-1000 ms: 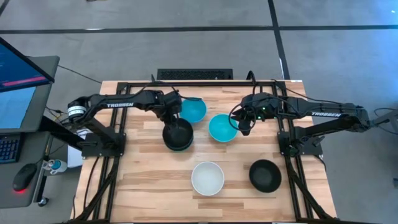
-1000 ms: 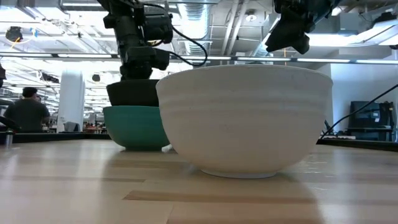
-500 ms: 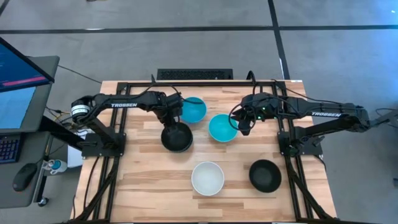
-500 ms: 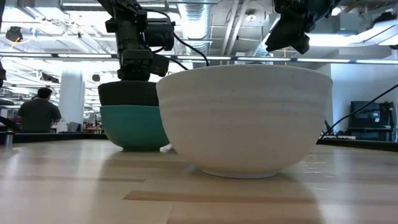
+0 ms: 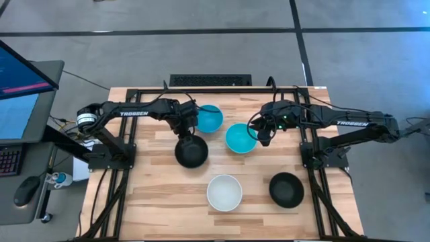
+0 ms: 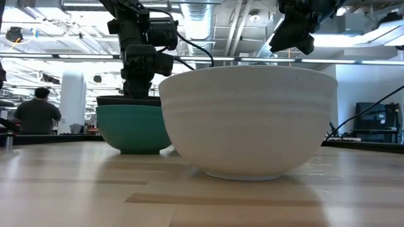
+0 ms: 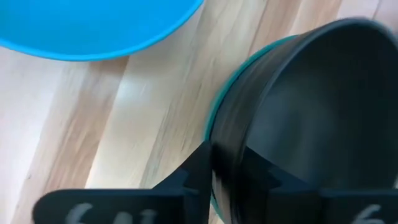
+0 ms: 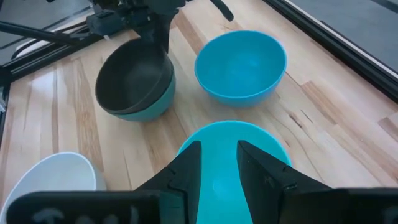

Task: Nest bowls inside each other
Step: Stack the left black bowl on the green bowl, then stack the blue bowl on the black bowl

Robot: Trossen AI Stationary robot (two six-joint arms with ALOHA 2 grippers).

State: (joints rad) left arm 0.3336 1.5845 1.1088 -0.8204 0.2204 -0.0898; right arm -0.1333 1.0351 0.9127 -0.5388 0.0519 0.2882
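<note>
While the left gripper pinches the rim of a black bowl nested in the dark teal bowl, the blue bowl sits just behind, and the right gripper hovers above the cyan bowl, white bowl and second black bowl nearer the front.

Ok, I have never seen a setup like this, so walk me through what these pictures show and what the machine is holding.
It is a robot with two dark arms at a wooden table, each ending in a two-finger pincer. One camera looks straight down, one sits at table height, and one rides on each wrist. The left pincer grips the rim of a black bowl sitting inside a dark teal bowl. The right pincer hovers above a cyan bowl. A blue bowl, a white bowl and a second black bowl stand alone. A person stands in the room behind.
</note>
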